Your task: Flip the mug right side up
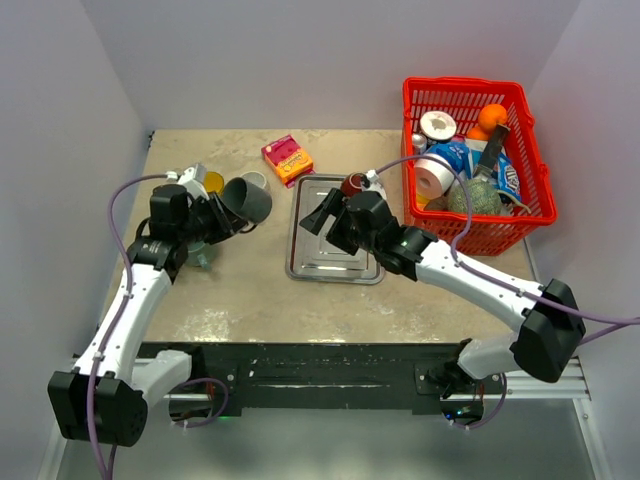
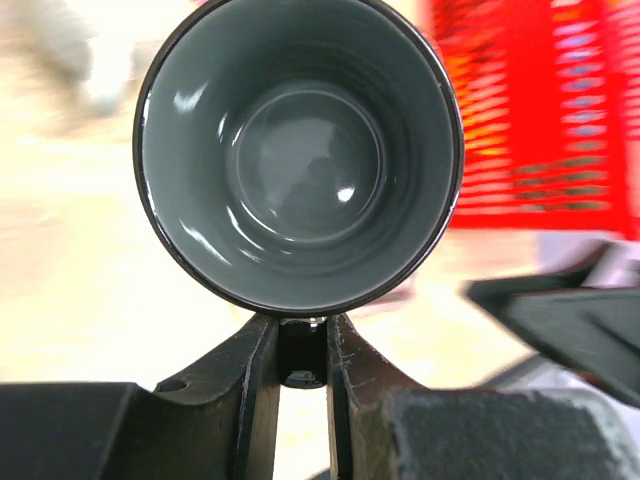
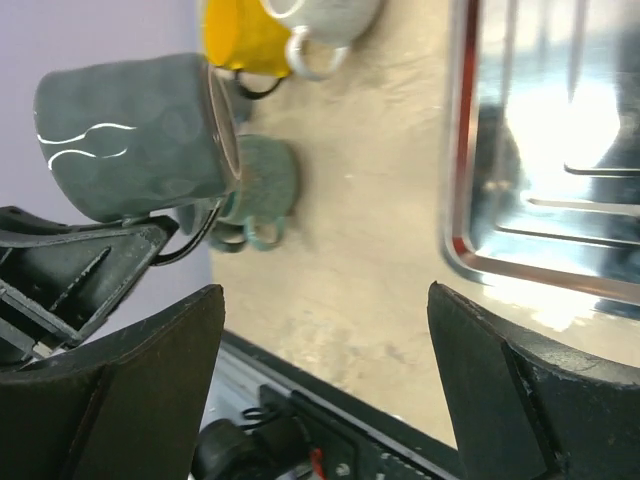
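Note:
The mug is dark grey and glossy, and it hangs in the air on its side over the left of the table, mouth toward the left. My left gripper is shut on its handle. In the left wrist view the mug shows its empty inside, with the gripper clamped on the handle just below the rim. My right gripper hovers open at the tray's left edge, apart from the mug. The right wrist view has the mug at upper left, and nothing sits between the open gripper.
A steel tray lies mid-table. A red basket full of groceries stands at the back right. A pink box lies behind the tray. A yellow mug, a white cup and a teal mug sit around the left arm.

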### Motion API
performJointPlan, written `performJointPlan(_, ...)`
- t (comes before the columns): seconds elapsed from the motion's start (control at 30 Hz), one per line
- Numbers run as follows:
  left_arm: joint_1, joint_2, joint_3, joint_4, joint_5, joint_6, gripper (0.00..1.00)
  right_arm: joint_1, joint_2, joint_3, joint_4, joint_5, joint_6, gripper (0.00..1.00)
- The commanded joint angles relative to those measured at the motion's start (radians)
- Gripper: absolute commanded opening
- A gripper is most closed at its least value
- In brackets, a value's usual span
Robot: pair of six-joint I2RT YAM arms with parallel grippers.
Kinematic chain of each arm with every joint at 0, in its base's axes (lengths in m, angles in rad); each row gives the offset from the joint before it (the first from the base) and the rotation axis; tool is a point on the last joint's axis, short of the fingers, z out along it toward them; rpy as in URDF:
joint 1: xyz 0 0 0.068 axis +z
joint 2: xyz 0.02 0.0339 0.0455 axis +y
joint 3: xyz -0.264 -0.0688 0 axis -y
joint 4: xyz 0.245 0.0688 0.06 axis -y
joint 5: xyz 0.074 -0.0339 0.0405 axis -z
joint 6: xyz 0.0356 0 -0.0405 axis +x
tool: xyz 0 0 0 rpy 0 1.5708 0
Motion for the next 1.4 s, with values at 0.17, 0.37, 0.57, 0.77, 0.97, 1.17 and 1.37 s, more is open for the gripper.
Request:
performJointPlan(0.17, -0.017, 0.099, -0.036, 0.017, -0.262, 0.179, 0.0, 0.0, 0.007, 0.082, -0.145, 0.126, -0.069, 0.88)
performJointPlan(0.37, -0.026, 0.2, -0.036, 0.051, -0.398, 0.224, 0.0, 0.0, 0.05, 0.102, -0.177, 0.121, -0.08, 0.88)
performJointPlan(0.57, -0.043, 0.259, -0.056, 0.091, -0.457, 0.242, 0.0, 0.0, 0.091, 0.145, -0.209, 0.134, -0.104, 0.88)
performJointPlan(0.77, -0.059, 0.295, -0.097, 0.127, -0.5, 0.263, 0.0, -0.005, 0.153, 0.217, -0.281, 0.163, -0.12, 0.89)
performJointPlan(0.97, -0.069, 0.317, -0.1, 0.123, -0.503, 0.273, 0.07, -0.01, 0.219, 0.297, -0.353, 0.235, -0.184, 0.9)
performJointPlan(1.17, -0.088, 0.312, -0.111, 0.123, -0.5, 0.277, 0.37, -0.02, 0.259, 0.357, -0.386, 0.305, -0.279, 0.91)
performJointPlan(1.37, -0.106, 0.295, -0.116, 0.12, -0.486, 0.273, 0.62, -0.052, 0.289, 0.398, -0.378, 0.335, -0.465, 0.91)
